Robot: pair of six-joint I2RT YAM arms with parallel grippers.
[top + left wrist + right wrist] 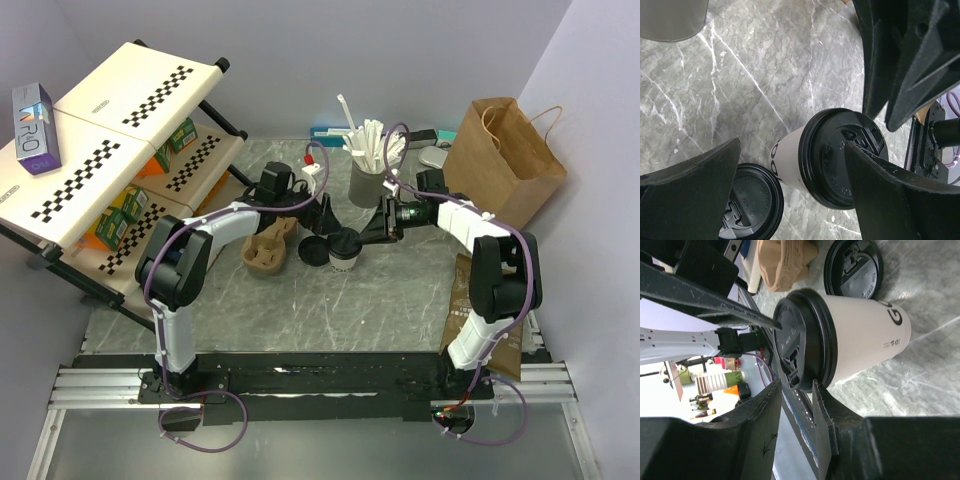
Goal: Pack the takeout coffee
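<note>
The white cup (pixel 345 263) is standing up near the middle of the grey table (pixel 300 310), and its black lid (pixel 345 244) is sitting on top of it. A second lid (pixel 313 251), black too, is lying flat on the table at the cup's 9 o'clock, just beside it. The brown cup carrier (pixel 268 247) is lying further out the same way. The dark grey cup of white sticks (pixel 366 182) is standing at the white cup's 12 o'clock, and a brown paper bag (pixel 505 160) is standing well off at 2 o'clock. The left gripper (pixel 792 145) is pointing in from 11 o'clock and hanging over the white cup with its fingers (pixel 695 190) spread wide apart. The cup is showing between them. One finger tip is lying over the top of the black lid, and I cannot tell if it is touching. The right gripper (pixel 796 386) is pointing in from 2 o'clock. Its two fingers (pixel 822 410) are sitting a little apart, one on each side of the lid's rim, and the rim is poking into the gap. I cannot tell if they are squeezing the rim or only sitting next to it.
</note>
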